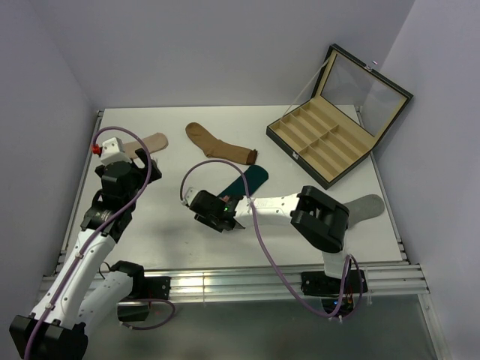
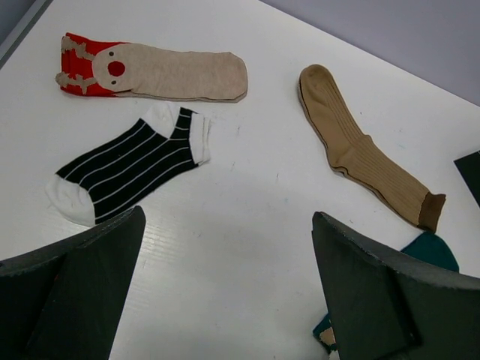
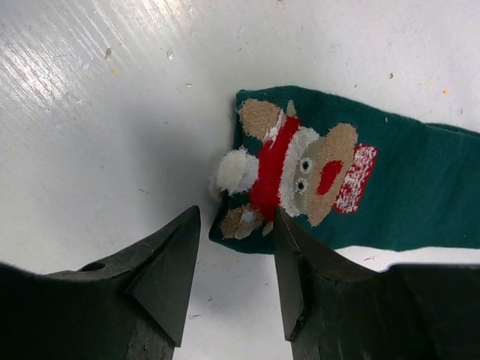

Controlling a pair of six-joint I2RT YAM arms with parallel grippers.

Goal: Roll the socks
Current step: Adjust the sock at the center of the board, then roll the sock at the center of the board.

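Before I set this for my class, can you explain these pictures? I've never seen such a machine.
Two robot arms stand on a white table. One picture looks down from above; two come from wrist cameras. The left end effector is open, empty. The right end effector, jaws apart, sits at the edge of a dark teal fabric sock with a reindeer picture. Nearby: a brown ribbed sock, a beige red-cuffed sock, a black white-striped sock, a grey sock, an open black compartment case.
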